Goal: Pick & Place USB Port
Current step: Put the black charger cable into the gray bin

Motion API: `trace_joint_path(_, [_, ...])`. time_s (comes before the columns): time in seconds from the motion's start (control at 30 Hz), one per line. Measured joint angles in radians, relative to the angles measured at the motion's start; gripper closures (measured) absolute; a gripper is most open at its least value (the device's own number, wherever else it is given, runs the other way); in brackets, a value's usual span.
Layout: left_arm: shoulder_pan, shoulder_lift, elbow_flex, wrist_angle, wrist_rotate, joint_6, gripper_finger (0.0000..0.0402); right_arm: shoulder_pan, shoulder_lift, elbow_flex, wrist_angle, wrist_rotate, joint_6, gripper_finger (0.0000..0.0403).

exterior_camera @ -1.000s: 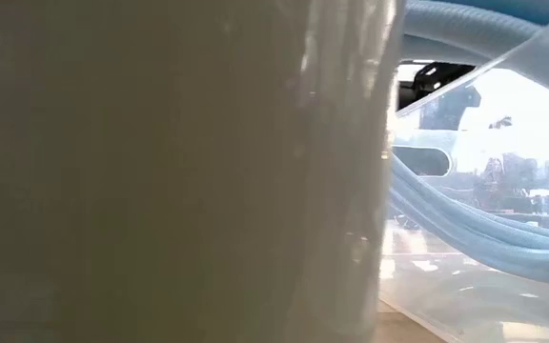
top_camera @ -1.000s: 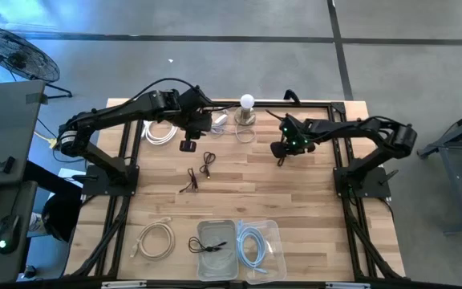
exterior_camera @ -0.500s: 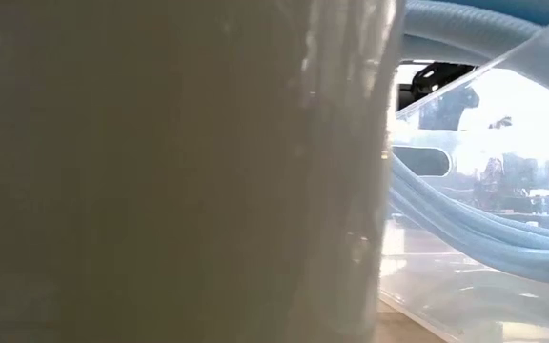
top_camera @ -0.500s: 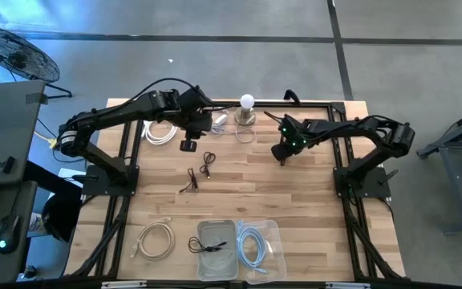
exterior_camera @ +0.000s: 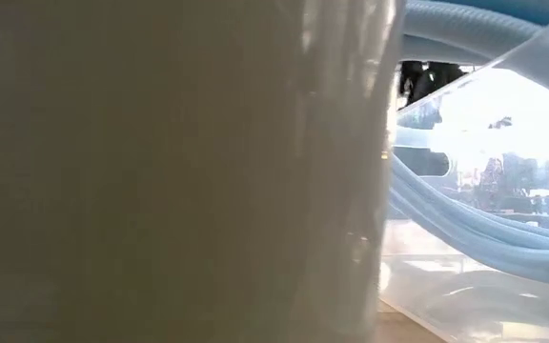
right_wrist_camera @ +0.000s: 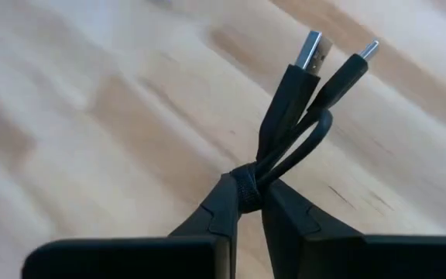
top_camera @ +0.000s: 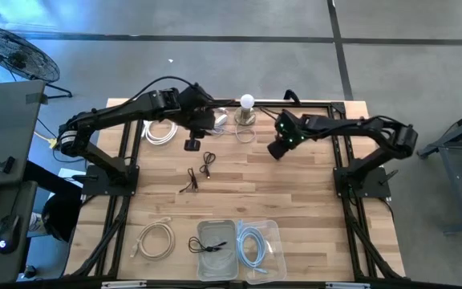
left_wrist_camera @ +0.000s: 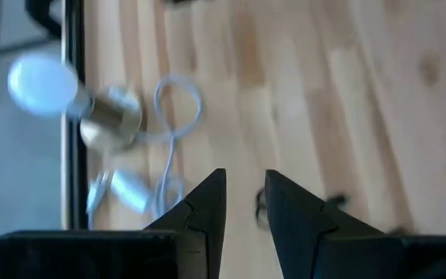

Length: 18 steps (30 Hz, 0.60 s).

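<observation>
A short black USB cable point(right_wrist_camera: 300, 101), bundled and bound by a black wrap, sticks out past my right gripper point(right_wrist_camera: 252, 203), which is shut on it. Its two plugs point(right_wrist_camera: 310, 48) show at the far end of the bundle. In the high view my right gripper point(top_camera: 276, 151) hovers over the table's far right part. At the far middle, my left gripper point(top_camera: 191, 145) hangs above the wood, its fingers point(left_wrist_camera: 207, 209) open by a narrow gap with nothing between them. My right gripper pinches the bundled cable at its black wrap point(right_wrist_camera: 245, 190) between the two fingertips. The fingers slant down from the table's right side. The bundle points on beyond the fingertips, plugs outermost, and is lifted clear of the wood.
A lamp with a white bulb point(top_camera: 248, 102) and a white cable coil point(top_camera: 160, 132) lie at the far edge. Two loose black cables point(top_camera: 208, 164) lie mid-table. Another white cable point(top_camera: 156, 239) and two clear bins point(top_camera: 215, 223) stand near the front; one bin wall blocks the low view.
My right gripper has risen a little off the table and rolled about its own axis, carrying the black cable bundle up with it.
</observation>
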Motion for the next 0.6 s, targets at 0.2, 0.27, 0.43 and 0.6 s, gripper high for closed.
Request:
trace_joint_path(0.2, [0.000,0.000,0.000,0.103,0.120,-0.014,0.0314,0.081,-0.114,0.180,-0.046,0.015,-0.077,0.0373])
trace_joint_path(0.27, [0.000,0.000,0.000,0.129,0.154,-0.018,0.0314,0.112,-0.149,0.250,-0.058,0.028,-0.124,0.0373])
trace_joint_path(0.43, [0.000,0.000,0.000,0.239,0.254,-0.040,0.0314,0.191,-0.211,0.424,-0.127,0.102,-0.201,0.0373])
trace_joint_path(0.6, [0.000,0.000,0.000,0.431,0.440,-0.102,0.0314,0.262,-0.213,0.536,-0.198,0.169,-0.255,0.0373])
